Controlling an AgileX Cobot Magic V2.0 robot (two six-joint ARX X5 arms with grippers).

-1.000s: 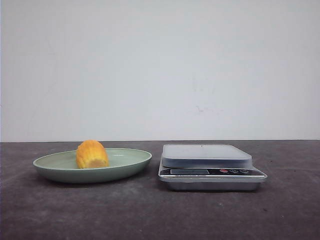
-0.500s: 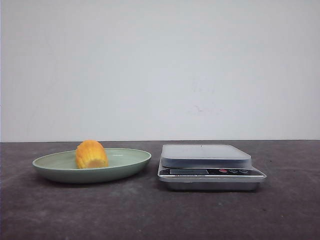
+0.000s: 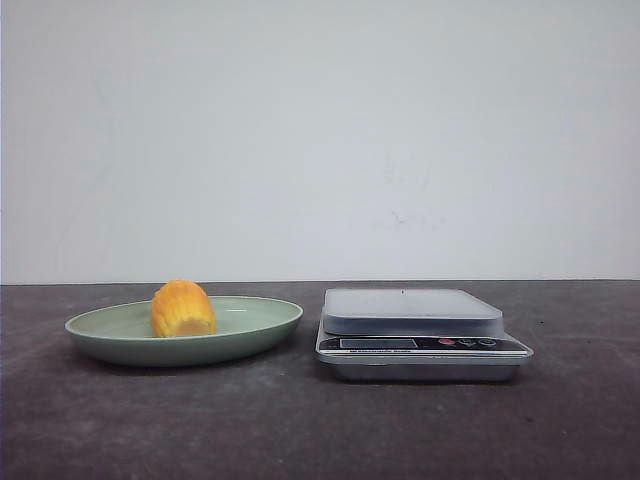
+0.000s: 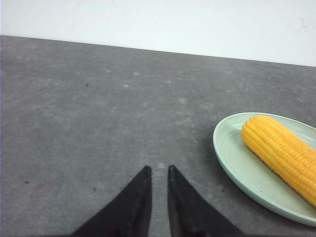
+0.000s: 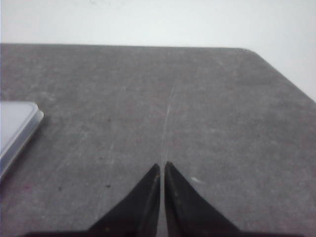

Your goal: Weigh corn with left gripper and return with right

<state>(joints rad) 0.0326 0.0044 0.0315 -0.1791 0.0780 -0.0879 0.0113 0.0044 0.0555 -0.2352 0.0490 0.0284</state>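
corn [image 3: 184,309] on green plate [image 3: 250,330] | scale [image 3: 420,335] beside, apart | left tool [image 4: 157,170] clenched, empty | right tool [image 5: 162,165] clenched, empty

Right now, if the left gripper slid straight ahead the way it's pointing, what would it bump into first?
Probably nothing. The left gripper points across bare grey table toward the white wall; the green plate with the corn sits off to one side of that line. Depth is hard to judge.

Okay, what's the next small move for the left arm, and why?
Probably open the left end effector and move it toward the corn. The corn lies untouched in the green plate, the scale platform is bare, and the fingers sit nearly closed, holding nothing, off to the plate's side.
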